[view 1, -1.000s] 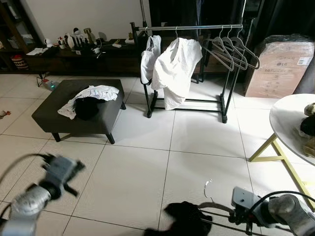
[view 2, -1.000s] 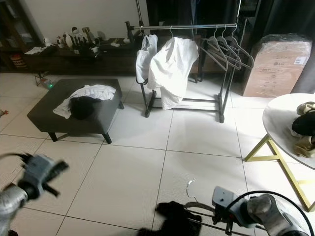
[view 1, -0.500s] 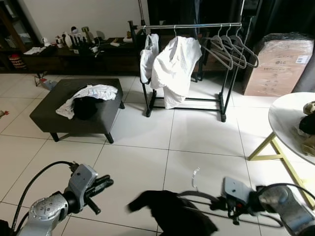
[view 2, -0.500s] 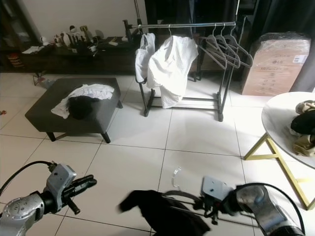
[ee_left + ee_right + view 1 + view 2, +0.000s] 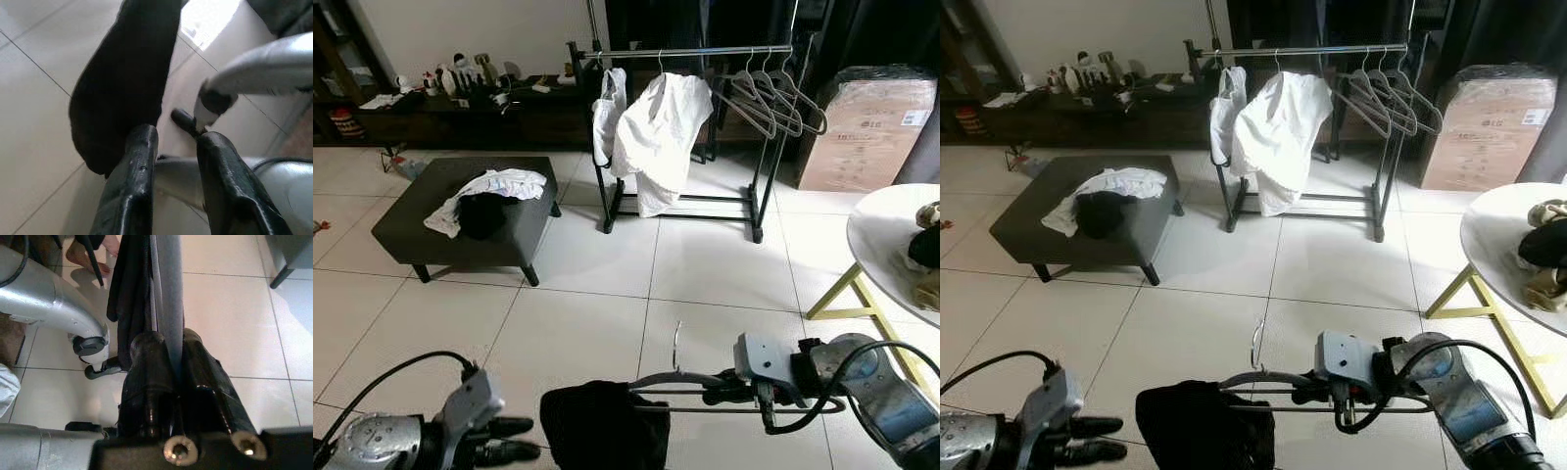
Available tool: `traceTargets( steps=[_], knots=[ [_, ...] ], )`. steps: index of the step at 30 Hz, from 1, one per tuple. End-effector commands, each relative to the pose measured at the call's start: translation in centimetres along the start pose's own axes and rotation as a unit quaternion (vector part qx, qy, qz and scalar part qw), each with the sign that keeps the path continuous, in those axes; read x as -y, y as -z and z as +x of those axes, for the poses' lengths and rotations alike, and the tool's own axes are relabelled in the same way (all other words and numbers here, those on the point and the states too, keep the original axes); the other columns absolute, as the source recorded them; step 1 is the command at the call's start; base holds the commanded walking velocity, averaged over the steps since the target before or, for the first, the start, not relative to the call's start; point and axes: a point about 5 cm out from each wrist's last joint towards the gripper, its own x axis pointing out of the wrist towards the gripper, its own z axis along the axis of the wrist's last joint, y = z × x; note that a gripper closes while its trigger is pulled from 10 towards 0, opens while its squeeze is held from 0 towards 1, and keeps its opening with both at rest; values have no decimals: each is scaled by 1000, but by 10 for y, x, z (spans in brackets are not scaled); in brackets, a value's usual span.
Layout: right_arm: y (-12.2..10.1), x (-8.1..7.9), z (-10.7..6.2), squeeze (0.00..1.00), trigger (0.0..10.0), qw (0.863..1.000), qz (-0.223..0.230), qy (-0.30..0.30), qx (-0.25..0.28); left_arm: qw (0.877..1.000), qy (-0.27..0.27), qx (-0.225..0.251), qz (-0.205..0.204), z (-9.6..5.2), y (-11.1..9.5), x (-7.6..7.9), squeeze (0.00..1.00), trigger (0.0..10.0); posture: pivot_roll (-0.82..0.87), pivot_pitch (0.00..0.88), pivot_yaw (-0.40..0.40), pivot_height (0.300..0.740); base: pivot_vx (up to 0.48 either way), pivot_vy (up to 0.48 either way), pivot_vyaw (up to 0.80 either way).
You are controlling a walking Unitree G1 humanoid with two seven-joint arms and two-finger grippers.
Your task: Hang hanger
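Gripping a grey hanger (image 5: 690, 380) by one shoulder, the right gripper (image 5: 722, 394) holds it low over the white tiled floor (image 5: 597, 313), its fingers pinched onto the arm. A black garment (image 5: 602, 423) hangs from the hanger's far end, and the metal hook (image 5: 676, 343) stands upright. The right wrist view makes the grasp plain: both black fingers (image 5: 151, 377) press against the grey bar, with the dark cloth draped along it.

Low at the robot's left, the left gripper (image 5: 506, 439) points toward the garment; the left wrist view shows its two fingers (image 5: 134, 176) slightly parted with nothing between them, the black cloth just beyond their tips.

Across the room stands a clothes rack (image 5: 695, 51) carrying a white shirt (image 5: 658, 132) and several empty hangers (image 5: 773, 98). A dark ottoman (image 5: 465, 220) with white and black clothes (image 5: 489, 196) on it sits left of the rack, a cardboard box (image 5: 867, 132) to its right, and a round white table (image 5: 886, 245) on yellow legs at the right edge.
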Motion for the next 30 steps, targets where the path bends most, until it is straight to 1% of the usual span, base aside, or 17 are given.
traceTargets(
  steps=[1, 2, 5, 9, 14, 16, 19, 21, 24, 26, 27, 29, 30],
  knots=[
    [-19, 1, 3, 0, 0, 999, -29, -11, 30, 1000, 2, -21, 11, 0, 4, 2, 1000, 10000, -97, 108, 82, 740, 0, 0, 0],
    [-19, 1, 3, 0, 0, 999, -29, -11, 30, 1000, 2, -21, 11, 0, 4, 2, 1000, 10000, -97, 108, 82, 740, 0, 0, 0],
    [-29, -1, 3, 0, 0, 998, -38, -24, 41, 999, -32, 0, 10, 5, -2, -2, 1000, 10000, -101, 106, 81, 740, 0, 0, 0],
    [-29, -3, -1, 0, 0, 998, -37, -29, 38, 999, -42, 10, 3, 5, -4, -2, 1000, 10000, -102, 103, 80, 740, 0, 0, 0],
    [-26, -4, -4, 0, 0, 999, -30, -32, 33, 999, -38, 2, 2, -1, -4, 1, 1000, 10000, -100, 95, 81, 740, 0, 0, 0],
    [-24, -3, -4, 0, 0, 999, -24, -31, 33, 1000, -29, -5, 2, -6, -3, 3, 1000, 10000, -98, 94, 81, 740, 0, 0, 0],
    [-22, -2, -5, 0, 0, 999, -20, -26, 27, 1000, -21, -6, -3, -8, -4, 6, 1000, 10000, -96, 90, 81, 740, 0, 0, 0],
    [-15, 3, -5, 0, 0, 1000, -9, -11, 20, 1000, -9, -15, 0, -14, -6, 9, 1000, 10000, -90, 83, 81, 740, 0, 0, 0],
    [-10, 5, -5, 0, 0, 1000, -2, -7, 15, 1000, -12, -18, 7, -17, -10, 9, 1000, 10000, -88, 82, 81, 740, 0, 0, 0],
    [-10, 3, -5, 0, 0, 1000, -2, -14, 14, 998, -53, -6, 18, -22, -16, -1, 1000, 10000, -85, 81, 80, 740, 0, 0, 0],
    [-10, 3, -5, 0, 0, 1000, -2, -14, 14, 998, -53, -6, 18, -22, -16, -1, 1000, 10000, -85, 81, 80, 740, 0, 0, 0],
    [-14, 1, -6, 0, 0, 1000, -7, -21, 17, 997, -75, 5, 19, -24, -18, -6, 1000, 10000, -86, 81, 79, 740, 0, 0, 0],
    [-17, 1, -7, 0, 0, 999, -11, -24, 20, 994, -106, 6, 30, -22, -17, -12, 1000, 10000, -88, 84, 79, 740, 0, 0, 0]
  ],
)
